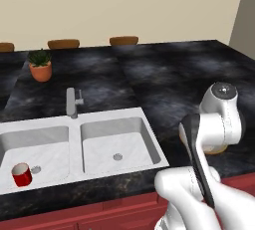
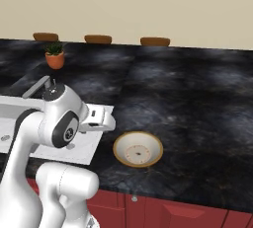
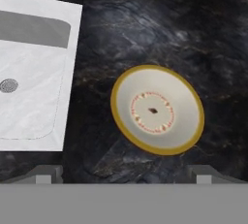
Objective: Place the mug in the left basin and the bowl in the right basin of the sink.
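Observation:
The red mug [image 1: 21, 174] stands upright in the left basin [image 1: 45, 147] of the white sink [image 1: 74, 124], near its drain. The right basin [image 1: 117, 142] holds nothing but its drain. On the black stone right of the sink rests the bowl [image 2: 138, 149], golden-rimmed with a cream inside, also seen from above as the bowl [image 3: 157, 109]. My gripper [image 3: 125, 177] hovers above the counter, open, its tips wide apart with nothing between them; the bowl lies just ahead of them. In the left base view the arm hides most of the bowl.
A grey faucet [image 1: 73, 102] rises behind the divider between the basins. An orange plant pot [image 1: 41, 68] sits at the back left. Brown chair backs [image 1: 123, 40] line the far edge of the counter. Red cabinet fronts [image 2: 163, 212] run below the counter.

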### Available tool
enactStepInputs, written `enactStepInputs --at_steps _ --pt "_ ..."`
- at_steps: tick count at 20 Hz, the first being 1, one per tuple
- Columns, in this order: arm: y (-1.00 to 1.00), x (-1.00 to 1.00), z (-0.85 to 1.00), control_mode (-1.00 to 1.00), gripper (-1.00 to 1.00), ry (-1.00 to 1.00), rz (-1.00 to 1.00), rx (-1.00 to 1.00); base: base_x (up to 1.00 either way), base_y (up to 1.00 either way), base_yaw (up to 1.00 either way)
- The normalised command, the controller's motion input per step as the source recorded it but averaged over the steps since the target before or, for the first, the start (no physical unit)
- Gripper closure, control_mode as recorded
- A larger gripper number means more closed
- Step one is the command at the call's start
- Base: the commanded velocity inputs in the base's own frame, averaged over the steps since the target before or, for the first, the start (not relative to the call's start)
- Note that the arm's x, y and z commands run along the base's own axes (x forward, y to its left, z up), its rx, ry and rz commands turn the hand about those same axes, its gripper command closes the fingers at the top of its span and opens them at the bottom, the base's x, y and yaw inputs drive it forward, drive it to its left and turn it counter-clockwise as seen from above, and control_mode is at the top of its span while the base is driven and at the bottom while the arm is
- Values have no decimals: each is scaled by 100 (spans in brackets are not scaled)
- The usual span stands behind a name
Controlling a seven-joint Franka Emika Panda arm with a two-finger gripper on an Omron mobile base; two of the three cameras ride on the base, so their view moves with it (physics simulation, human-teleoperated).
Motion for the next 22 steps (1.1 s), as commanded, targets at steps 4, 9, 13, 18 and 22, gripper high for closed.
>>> enactStepInputs --at_steps 4,9,13,18,22 --pt "0 1 -26 -100 -100 0 0 0 0 0 0" --pt "0 1 -25 -100 -100 0 0 0 0 0 0" --pt "0 3 -26 -100 -100 0 0 0 0 0 0" --pt "0 12 -24 -100 -100 0 0 0 0 0 0" --pt "0 21 -23 -100 -100 0 0 0 0 0 0"
